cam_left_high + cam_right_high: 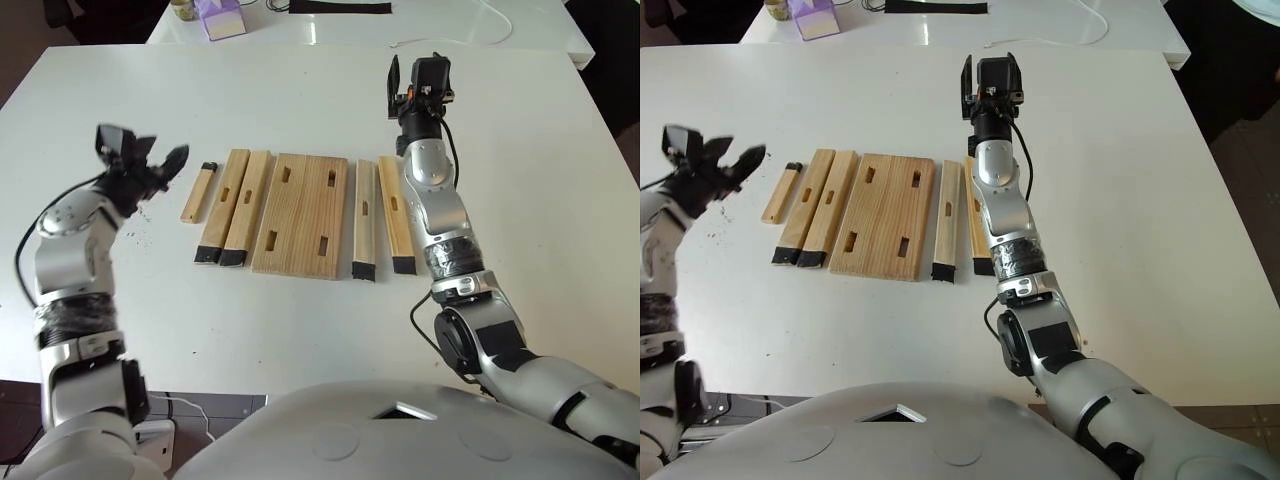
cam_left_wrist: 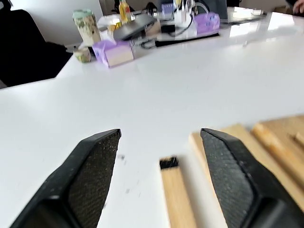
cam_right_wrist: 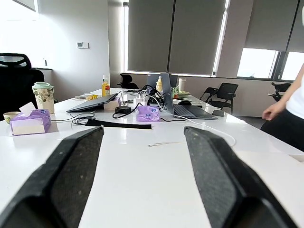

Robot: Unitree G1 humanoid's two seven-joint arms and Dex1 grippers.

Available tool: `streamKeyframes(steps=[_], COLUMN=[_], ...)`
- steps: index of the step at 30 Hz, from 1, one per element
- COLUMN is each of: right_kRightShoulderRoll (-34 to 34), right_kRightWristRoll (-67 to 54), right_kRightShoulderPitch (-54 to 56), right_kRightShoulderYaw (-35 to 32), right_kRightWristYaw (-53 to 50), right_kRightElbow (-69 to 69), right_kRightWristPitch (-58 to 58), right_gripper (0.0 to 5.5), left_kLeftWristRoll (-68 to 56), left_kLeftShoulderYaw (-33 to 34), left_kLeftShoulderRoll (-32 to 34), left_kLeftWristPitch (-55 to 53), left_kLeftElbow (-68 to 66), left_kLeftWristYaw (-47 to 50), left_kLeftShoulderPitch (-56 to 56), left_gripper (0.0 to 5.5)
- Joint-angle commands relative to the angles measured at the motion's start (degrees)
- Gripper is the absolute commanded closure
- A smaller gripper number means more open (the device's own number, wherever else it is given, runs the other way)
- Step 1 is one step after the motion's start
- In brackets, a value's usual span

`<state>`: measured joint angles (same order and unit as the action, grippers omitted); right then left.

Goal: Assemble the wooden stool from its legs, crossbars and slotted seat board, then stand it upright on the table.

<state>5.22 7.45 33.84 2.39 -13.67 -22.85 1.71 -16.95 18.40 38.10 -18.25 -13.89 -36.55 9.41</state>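
Note:
The slotted seat board (image 1: 300,213) lies flat mid-table. To its left lie two legs (image 1: 222,205) (image 1: 247,208) with black tips and a short crossbar (image 1: 198,193). On its right side are two more pieces, one leg (image 1: 365,218) and another (image 1: 393,200) partly under my right forearm. My left gripper (image 1: 160,152) hangs open just left of the short crossbar (image 2: 175,194), holding nothing. My right gripper (image 1: 412,80) is raised behind the right-hand pieces, pointing away over the table; it is open (image 3: 143,129) and empty.
The white table (image 1: 520,180) has bare room to the right and behind the parts. A second table at the back carries a purple tissue box (image 1: 220,15), a black strip (image 1: 340,7) and a white cable (image 1: 440,40).

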Motion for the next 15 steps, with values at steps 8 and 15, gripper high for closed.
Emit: streamKeyframes(steps=[8, 15], right_kRightShoulderRoll=[0.68, 1.72], right_kRightWristRoll=[1.23, 1.87], right_kRightShoulderPitch=[-2.05, -3.06], right_kRightShoulderYaw=[0.54, 0.77], right_kRightWristYaw=[-1.27, -1.81], right_kRightElbow=[2.94, 3.68], right_kRightWristPitch=[-2.53, -2.70], right_gripper=[2.38, 2.38], left_kLeftWristRoll=[1.31, 2.25], left_kLeftShoulderYaw=[-3.02, -4.94], left_kLeftShoulderRoll=[0.57, -0.01], left_kLeftWristPitch=[-0.60, -1.08], left_kLeftElbow=[-4.28, -4.34], left_kLeftWristYaw=[-4.04, -3.91], left_kLeftShoulderPitch=[-5.50, -5.74], left_gripper=[2.38, 2.38])
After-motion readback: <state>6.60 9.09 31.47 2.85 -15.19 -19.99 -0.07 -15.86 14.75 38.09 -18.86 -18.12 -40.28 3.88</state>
